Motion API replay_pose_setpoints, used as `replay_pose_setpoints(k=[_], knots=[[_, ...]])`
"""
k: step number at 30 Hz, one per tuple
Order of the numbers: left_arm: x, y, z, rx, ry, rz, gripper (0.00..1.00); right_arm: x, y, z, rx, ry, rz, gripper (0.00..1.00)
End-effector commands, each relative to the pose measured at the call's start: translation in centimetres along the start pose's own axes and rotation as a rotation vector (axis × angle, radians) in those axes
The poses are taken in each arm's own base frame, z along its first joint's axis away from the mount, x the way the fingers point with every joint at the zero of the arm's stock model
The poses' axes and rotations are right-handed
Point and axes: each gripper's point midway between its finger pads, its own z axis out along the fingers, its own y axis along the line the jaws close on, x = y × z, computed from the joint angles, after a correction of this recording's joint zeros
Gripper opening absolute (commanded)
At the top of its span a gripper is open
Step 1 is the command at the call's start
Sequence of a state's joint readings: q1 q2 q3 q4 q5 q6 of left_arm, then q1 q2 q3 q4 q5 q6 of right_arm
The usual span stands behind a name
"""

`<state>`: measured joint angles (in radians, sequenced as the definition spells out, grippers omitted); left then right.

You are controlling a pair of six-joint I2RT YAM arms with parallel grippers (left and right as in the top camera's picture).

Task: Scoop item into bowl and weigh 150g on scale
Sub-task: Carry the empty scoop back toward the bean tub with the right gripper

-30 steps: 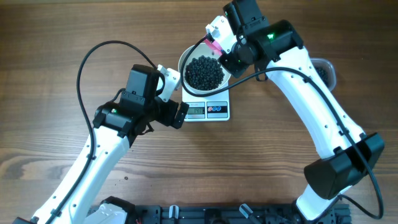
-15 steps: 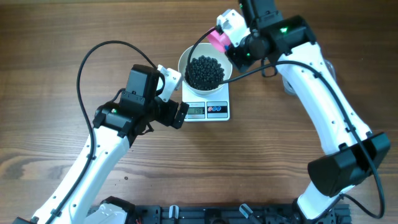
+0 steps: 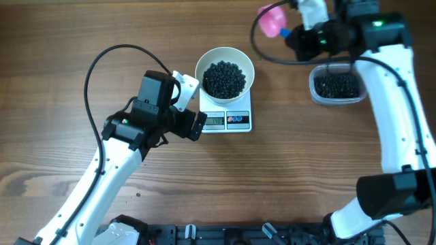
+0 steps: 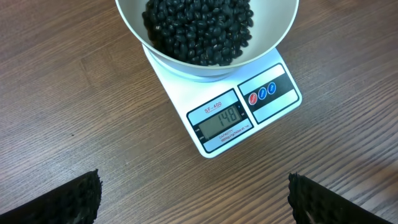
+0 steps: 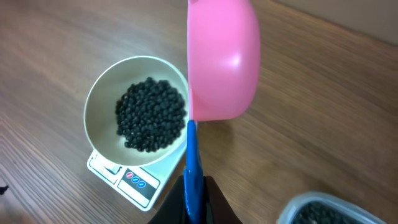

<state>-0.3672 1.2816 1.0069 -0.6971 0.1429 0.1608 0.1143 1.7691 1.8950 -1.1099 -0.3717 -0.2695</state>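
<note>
Sitting on the flat square scale (image 3: 228, 121), the smooth white bowl (image 3: 199, 73) holds glossy black beads (image 3: 225, 78); right gripper (image 5: 196, 198), clamped on a pink scoop (image 5: 224, 62), has swung right, off it; left gripper (image 4: 193, 198) has its jaws apart.

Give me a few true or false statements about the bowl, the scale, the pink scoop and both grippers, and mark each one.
1. The bowl sits on the scale. True.
2. The scale's display reads 150. False: it reads 148.
3. The right gripper holds the pink scoop. True: it is shut on the blue handle.
4. The pink scoop hangs right over the bowl. False: in the overhead view it is up and to the right of the bowl, over bare table.
5. The left gripper grips the bowl's rim. False: it is open, holds nothing and is apart from the bowl, beside the scale.
</note>
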Motion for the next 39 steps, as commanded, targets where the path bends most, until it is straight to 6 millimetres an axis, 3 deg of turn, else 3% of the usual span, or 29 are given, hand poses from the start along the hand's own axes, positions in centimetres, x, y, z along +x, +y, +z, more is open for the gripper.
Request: replay_pose_setpoints(k=[1, 6, 12, 18, 25, 35, 39], knots=[[0.1, 0.3, -0.2, -0.010, -0.005, 0.008, 1.00, -0.5, -1.3, -3.5, 0.005, -0.067, 0.067, 0.04], [0.1, 0.3, -0.2, -0.010, -0.005, 0.008, 1.00, 1.8, -4.8, -5.3, 0.055, -0.035, 0.191, 0.04], [0.1, 0.3, -0.2, -0.010, -0.005, 0.008, 1.00, 6.0, -8.3, -7.0, 0.157, 0.073, 0.312, 0.04], [0.1, 0.3, -0.2, -0.010, -0.005, 0.008, 1.00, 8.1, -10.2, -8.1, 0.208, 0.112, 0.372, 0.04], [0.1, 0.3, -0.2, -0.010, -0.005, 0.008, 1.00, 6.4, -12.2, -8.5, 0.257, 0.023, 0.352, 0.04], [0.1, 0.3, -0.2, -0.010, -0.005, 0.008, 1.00, 2.1, -19.1, -10.7, 0.418, -0.254, 0.482, 0.04], [0.1, 0.3, -0.2, -0.010, -0.005, 0.008, 1.00, 2.2, -20.5, -10.8, 0.458, -0.271, 0.515, 0.04]])
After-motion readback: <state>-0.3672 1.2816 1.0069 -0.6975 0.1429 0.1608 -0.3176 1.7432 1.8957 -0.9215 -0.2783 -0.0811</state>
